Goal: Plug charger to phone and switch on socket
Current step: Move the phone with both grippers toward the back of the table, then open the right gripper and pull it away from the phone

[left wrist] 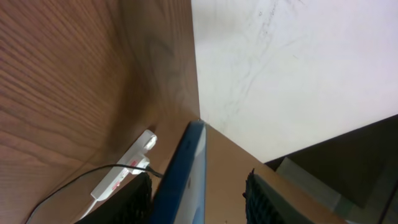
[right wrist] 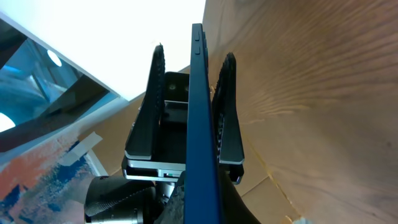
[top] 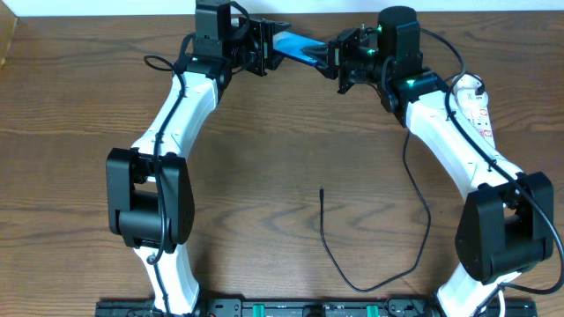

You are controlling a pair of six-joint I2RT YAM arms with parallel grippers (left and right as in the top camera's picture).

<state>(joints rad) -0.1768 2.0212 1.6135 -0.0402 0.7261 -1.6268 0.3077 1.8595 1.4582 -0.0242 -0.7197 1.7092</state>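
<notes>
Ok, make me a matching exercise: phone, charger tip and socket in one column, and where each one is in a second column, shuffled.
Column one:
1. phone
2. charger tip
3. socket

Column two:
A. lying loose mid-table, plugged into nothing
B. on the table's right side, partly under the right arm
C. up between the left end effector and the right end effector, at the far edge

Pairs: 1-C, 2-A, 3-B
</notes>
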